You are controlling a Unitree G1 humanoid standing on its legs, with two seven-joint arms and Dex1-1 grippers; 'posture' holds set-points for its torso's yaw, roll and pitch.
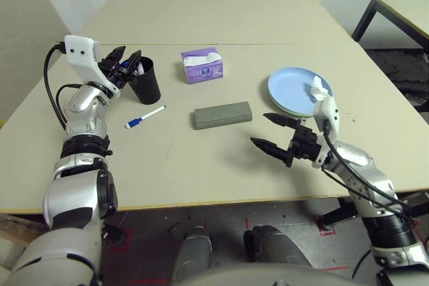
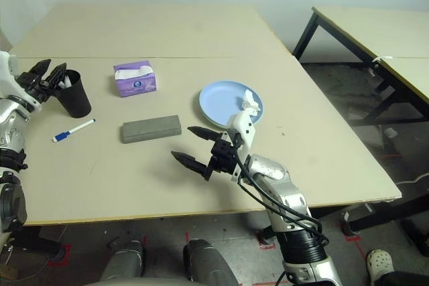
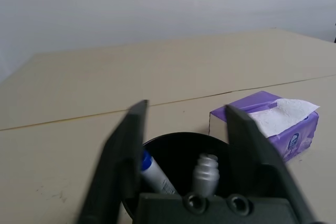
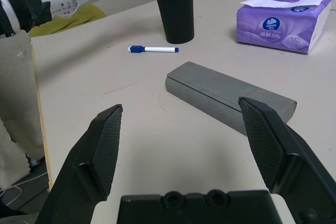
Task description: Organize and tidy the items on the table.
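My left gripper [image 1: 126,60] stands open just over the mouth of the black cup [image 1: 147,80]. Inside the cup [image 3: 178,145] stand a blue-capped marker [image 3: 155,171] and a second marker [image 3: 206,174]. Another white marker with a blue cap [image 1: 145,117] lies on the table [image 1: 201,165] in front of the cup. The grey glasses case [image 1: 222,114] lies flat in the middle. My right gripper [image 1: 259,129] hovers open to the right of the case, fingers pointing toward it, holding nothing. Behind it the light-blue plate [image 1: 291,88] sits on a pale-green one, with a crumpled white tissue [image 1: 319,89] on top.
A purple tissue box [image 1: 202,65] stands behind the case, to the right of the cup. A smaller table with black legs [image 1: 402,11] stands off to the far right. The table's seam runs across behind the cup and box.
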